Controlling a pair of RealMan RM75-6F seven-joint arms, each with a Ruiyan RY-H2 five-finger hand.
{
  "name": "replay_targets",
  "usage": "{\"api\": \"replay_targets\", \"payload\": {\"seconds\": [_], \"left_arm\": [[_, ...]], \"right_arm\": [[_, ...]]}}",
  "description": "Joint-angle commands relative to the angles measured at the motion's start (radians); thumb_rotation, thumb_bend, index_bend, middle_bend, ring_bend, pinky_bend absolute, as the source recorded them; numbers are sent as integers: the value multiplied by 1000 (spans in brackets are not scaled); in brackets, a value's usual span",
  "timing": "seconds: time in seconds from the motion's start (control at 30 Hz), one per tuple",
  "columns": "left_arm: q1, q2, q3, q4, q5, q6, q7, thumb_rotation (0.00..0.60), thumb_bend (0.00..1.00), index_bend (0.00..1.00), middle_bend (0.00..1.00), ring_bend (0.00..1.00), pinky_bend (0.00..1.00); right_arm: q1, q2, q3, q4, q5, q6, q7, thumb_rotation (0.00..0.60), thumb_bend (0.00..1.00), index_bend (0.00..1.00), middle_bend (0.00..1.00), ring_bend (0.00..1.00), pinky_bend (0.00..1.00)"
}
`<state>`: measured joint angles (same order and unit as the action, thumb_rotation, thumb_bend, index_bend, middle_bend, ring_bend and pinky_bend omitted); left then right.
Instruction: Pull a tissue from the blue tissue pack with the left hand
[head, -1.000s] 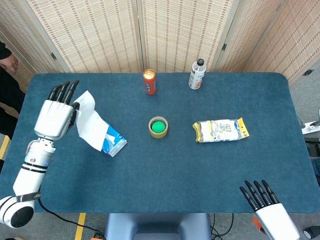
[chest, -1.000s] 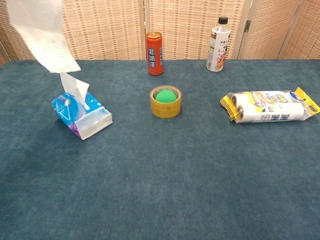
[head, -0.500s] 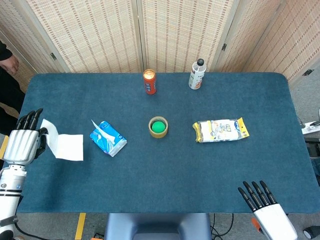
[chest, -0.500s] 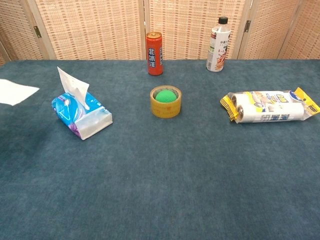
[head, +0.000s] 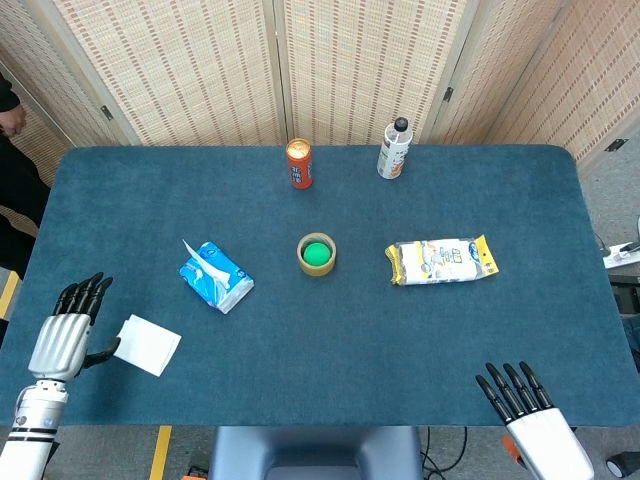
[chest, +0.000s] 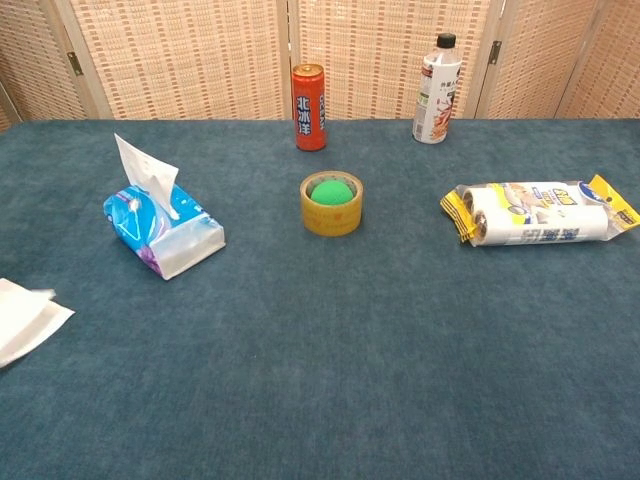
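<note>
1. Tissue (head: 147, 345) lies near the counter's (head: 300, 390) front left edge, its corner near the thumb of the open left robot hand (head: 64, 340), other fingers straight.
2. Right robot hand (head: 530, 410) hovers at the front right edge, fingers spread, holding nothing.
3. Further back, the blue tissue pack (head: 216, 277) sits left of the tape roll (head: 317, 253), another sheet poking up.
</note>
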<state>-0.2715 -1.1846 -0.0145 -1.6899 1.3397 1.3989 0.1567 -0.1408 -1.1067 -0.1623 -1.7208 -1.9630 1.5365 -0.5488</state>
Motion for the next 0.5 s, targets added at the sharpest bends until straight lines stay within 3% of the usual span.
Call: {"api": "replay_targets", "payload": {"seconds": [0.03, 0.2, 0.5], "left_arm": [[23, -10, 15, 12, 23, 24, 9, 600, 276, 0, 0, 0, 47], [67, -34, 33, 71, 53, 77, 52, 600, 258, 0, 0, 0, 32], [103, -17, 2, 49, 51, 118, 24, 600, 246, 0, 0, 0, 27]], "right_arm": [[0, -1, 2, -1, 1, 2, -1, 600, 116, 0, 0, 0, 0], [-3, -2, 4, 1, 0, 11, -1, 600, 116, 0, 0, 0, 0], [-12, -10, -7, 18, -23, 21, -11, 600, 116, 0, 0, 0, 0]]}}
